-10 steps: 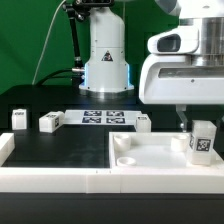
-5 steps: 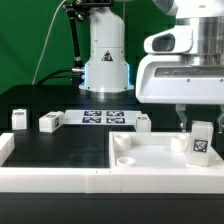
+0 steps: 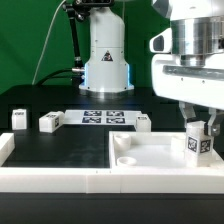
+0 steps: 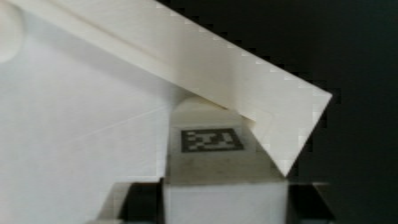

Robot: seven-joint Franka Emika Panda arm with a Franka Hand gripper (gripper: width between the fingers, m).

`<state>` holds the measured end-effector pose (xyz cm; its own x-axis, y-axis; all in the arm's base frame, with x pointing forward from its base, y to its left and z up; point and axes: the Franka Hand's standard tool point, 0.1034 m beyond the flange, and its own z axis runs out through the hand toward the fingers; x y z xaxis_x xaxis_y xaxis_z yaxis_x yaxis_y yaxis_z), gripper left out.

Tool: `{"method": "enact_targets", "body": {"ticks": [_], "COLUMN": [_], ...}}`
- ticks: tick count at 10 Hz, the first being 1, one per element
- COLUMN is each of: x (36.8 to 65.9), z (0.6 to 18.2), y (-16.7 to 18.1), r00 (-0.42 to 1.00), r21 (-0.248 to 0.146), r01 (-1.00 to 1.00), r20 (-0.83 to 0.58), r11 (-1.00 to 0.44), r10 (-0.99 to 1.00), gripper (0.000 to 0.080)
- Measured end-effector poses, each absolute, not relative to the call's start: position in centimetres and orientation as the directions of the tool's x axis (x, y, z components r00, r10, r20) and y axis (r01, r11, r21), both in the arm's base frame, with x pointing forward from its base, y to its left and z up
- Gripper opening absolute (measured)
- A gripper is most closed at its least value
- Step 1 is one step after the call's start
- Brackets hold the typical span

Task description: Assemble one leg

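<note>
While green backdrop hangs behind, black table (image 3: 60, 148) bears marker board (image 3: 105, 118).

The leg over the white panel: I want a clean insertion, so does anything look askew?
No. The leg, held by the pincer above the panel, looks upright in the exterior view.

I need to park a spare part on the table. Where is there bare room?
The black mat is bare between the marker board and the white rail in front. The exterior view's right is crowded: the gripper holds a leg over the white panel. Three legs line the back.
</note>
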<state>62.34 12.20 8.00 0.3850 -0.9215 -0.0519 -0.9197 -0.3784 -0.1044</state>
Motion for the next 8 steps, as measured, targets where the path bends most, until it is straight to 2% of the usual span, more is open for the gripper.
{"method": "enact_targets", "body": {"ticks": [5,7,8], "x": [62.37,62.44,62.38], "z": [8.08,8.08,8.04], "y": [12.91,12.82,13.02], "r00": [-0.153,-0.24,-0.287], "r21": [-0.067,-0.056,-0.047], "r01": [-0.985,-0.967,-0.954], "r20": [-0.112,-0.125,-0.134], "r11": [0.161,0.248,0.296], "r10": [-0.982,-0.963,-0.948], "gripper": [0.0294,0.0294,0.0369]}}
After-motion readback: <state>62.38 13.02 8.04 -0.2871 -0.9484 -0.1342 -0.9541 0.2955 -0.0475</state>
